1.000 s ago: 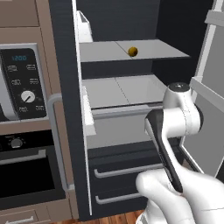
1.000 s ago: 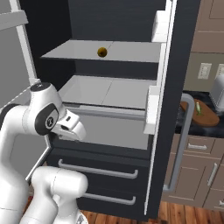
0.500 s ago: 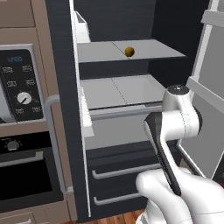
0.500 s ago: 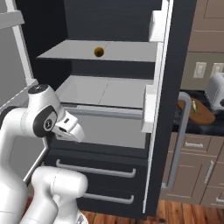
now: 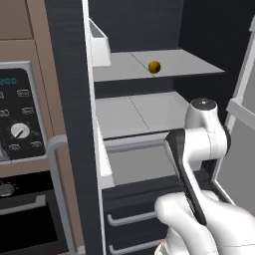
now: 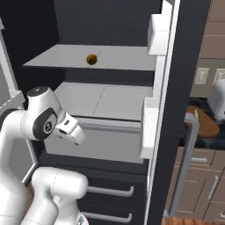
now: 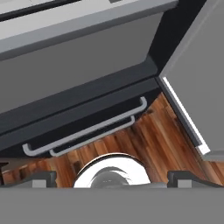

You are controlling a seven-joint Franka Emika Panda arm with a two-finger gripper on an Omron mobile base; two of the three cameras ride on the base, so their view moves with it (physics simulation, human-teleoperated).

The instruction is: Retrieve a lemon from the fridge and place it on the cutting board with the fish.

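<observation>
Yellow, the lemon (image 5: 154, 66) sat loose on the fridge (image 5: 74, 124) shelf, so the spread, empty pincer (image 7: 112, 177), had it reached up, might have nudged it rolling away.

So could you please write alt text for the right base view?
A lemon sits alone on the upper shelf of the open fridge, above the folded white arm at lower left. Right of the fridge, the cutting board lies on a dark counter.

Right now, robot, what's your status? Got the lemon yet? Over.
Tool open, empty, aimed down at the drawers. Lemon on the top fridge shelf. Doors open, nothing in front of it.
</observation>
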